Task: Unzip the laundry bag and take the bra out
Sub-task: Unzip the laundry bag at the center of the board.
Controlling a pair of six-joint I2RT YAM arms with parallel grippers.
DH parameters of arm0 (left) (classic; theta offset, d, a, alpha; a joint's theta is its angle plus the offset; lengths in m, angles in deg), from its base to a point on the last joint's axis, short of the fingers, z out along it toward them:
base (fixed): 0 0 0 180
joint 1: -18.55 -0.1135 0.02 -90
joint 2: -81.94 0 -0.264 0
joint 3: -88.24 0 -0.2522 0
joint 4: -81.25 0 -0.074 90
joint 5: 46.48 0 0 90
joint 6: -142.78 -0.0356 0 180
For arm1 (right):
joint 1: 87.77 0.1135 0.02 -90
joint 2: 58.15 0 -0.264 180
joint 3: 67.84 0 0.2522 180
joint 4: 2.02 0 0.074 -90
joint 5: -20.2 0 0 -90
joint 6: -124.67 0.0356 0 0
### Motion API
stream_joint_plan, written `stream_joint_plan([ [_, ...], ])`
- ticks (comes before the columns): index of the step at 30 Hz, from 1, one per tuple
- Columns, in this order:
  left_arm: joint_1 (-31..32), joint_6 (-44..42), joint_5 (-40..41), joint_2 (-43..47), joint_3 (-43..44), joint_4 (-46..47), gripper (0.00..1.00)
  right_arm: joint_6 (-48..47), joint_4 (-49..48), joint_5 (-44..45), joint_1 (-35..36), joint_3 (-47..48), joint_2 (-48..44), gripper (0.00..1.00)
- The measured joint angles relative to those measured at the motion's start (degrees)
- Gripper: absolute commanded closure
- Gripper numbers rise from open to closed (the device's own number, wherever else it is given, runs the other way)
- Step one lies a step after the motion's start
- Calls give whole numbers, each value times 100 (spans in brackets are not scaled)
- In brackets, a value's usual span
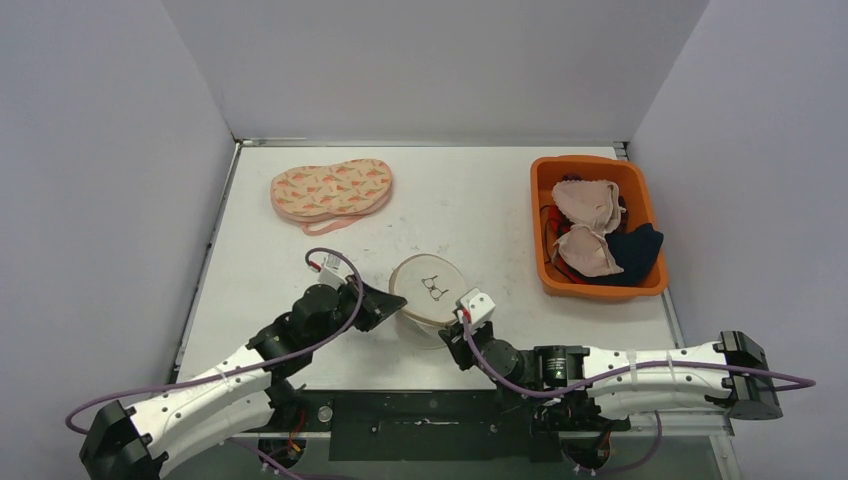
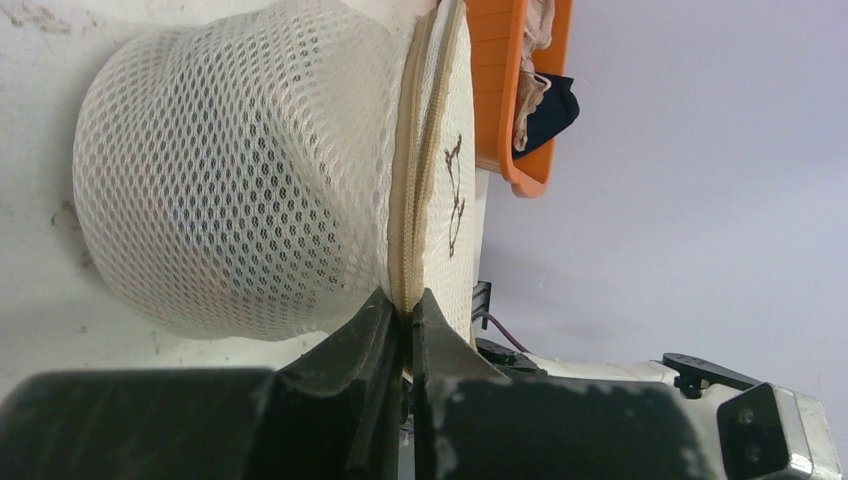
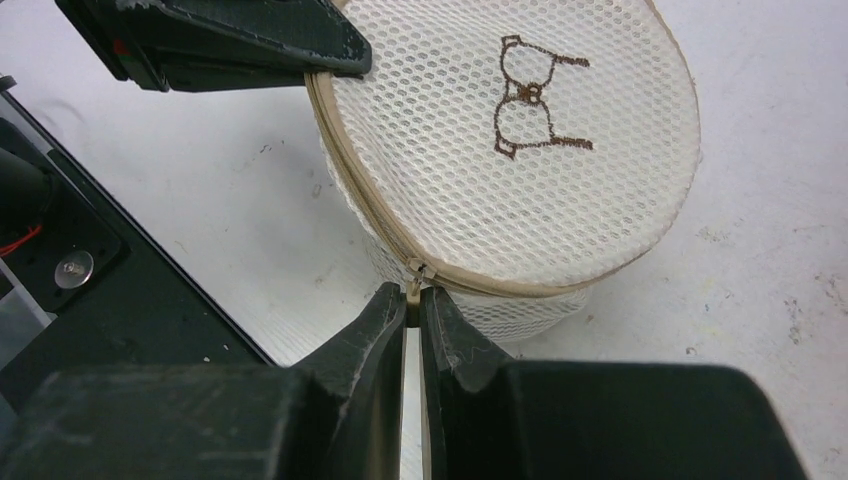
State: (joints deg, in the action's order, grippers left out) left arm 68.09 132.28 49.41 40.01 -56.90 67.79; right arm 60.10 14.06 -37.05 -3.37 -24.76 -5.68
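The laundry bag (image 1: 430, 290) is a round white mesh case with a brown embroidered lid, standing near the table's front edge. Its beige zip band (image 2: 415, 200) runs round the lid and looks closed. My left gripper (image 2: 405, 300) is shut on the bag's rim at the zip band, on the bag's left side (image 1: 392, 300). My right gripper (image 3: 412, 292) is shut on the small zipper pull (image 3: 412, 283) at the bag's near side (image 1: 458, 322). The bra is hidden; nothing shows through the mesh (image 3: 520, 130).
An orange bin (image 1: 545, 185) at the back right holds pale pink lingerie and dark clothes. A pink patterned pouch (image 1: 332, 192) lies at the back left. The black base rail (image 3: 90, 300) runs close in front of the right gripper.
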Motion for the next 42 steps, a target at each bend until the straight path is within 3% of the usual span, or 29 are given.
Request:
stream_joint_plan([
  [4,-632,-328,-870,-223,-20,339,99,74,85,28,0,-37,-101,95],
  [7,-1008,-573,-1427,-472,-15,527,93,90,81,22,0,-52,-101,95],
  [8,-1088,-664,-1585,-584,-2,573,88,94,81,15,0,-57,-96,95],
  [11,-1187,-896,-1847,-863,103,601,52,98,68,-22,0,-57,-42,95],
  [14,-1217,-1045,-1976,-909,212,549,24,96,2,-79,2,-57,94,95],
  [17,-1215,-1119,-1958,-597,313,107,12,85,-111,-164,2,-57,201,95],
  [24,-1019,-855,-1340,1482,374,-1661,9,-68,-341,-400,2,52,455,95],
  [28,-577,-374,-957,2218,195,-2017,10,-195,-522,-566,2,227,723,95],
  [31,-52,-101,-608,2081,44,-2020,12,-273,-623,-673,0,361,946,95],
  [35,516,61,-240,1187,59,-1799,23,-380,-686,-802,0,468,1185,95],
  [38,640,168,9,529,114,-1609,37,-402,-699,-881,0,503,1255,95],
  [42,651,380,323,348,114,-1329,54,-407,-704,-951,-4,520,1279,95],
])
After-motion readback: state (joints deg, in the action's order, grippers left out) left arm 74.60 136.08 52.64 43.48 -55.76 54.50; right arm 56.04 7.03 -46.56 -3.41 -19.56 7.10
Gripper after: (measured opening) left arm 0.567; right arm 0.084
